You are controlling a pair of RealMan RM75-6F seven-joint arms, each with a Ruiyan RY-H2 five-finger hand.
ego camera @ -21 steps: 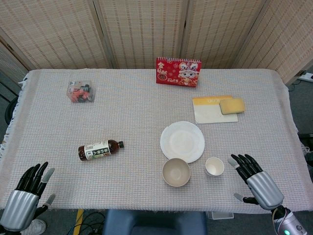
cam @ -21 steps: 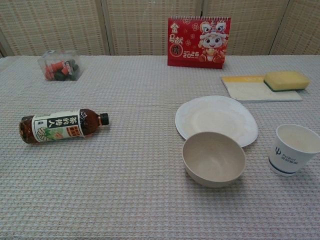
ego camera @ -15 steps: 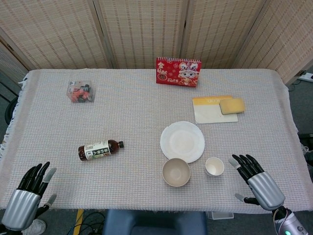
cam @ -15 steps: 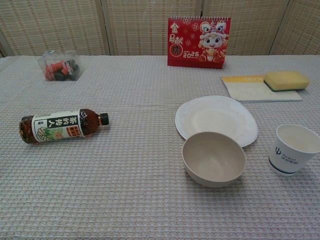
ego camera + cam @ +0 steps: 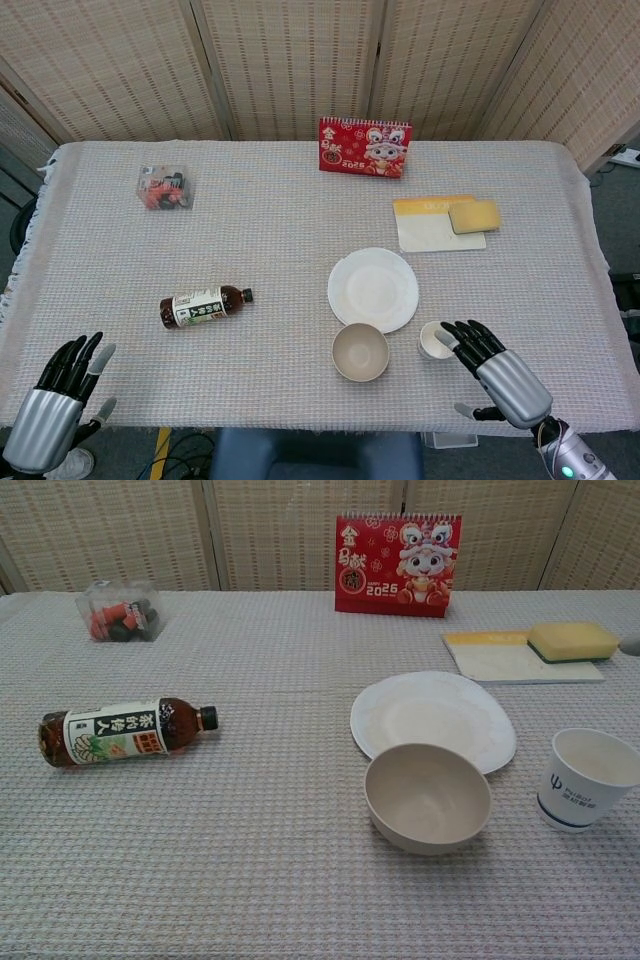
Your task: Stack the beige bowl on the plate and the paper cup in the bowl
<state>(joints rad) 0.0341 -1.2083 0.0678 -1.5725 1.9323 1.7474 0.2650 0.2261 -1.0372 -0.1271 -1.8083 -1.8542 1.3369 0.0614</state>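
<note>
The beige bowl (image 5: 360,351) (image 5: 428,796) sits upright on the tablecloth just in front of the white plate (image 5: 373,289) (image 5: 432,720). Right of the bowl stands the paper cup (image 5: 435,340) (image 5: 585,778), upright and empty. My right hand (image 5: 495,371) hovers at the table's near edge beside the cup, fingers spread, holding nothing; its fingertips (image 5: 455,332) reach the cup's right side. My left hand (image 5: 55,400) is at the near left corner, fingers apart and empty. Only a sliver of a right fingertip shows at the chest view's right edge.
A tea bottle (image 5: 204,305) (image 5: 120,731) lies on its side left of centre. A red calendar (image 5: 364,147) stands at the back, a clear box of small items (image 5: 165,187) back left, and a yellow sponge (image 5: 474,215) on a notepad (image 5: 432,228) back right.
My right hand has moved left toward the paper cup. The left hand has barely moved. Bowl, plate and cup have not moved.
</note>
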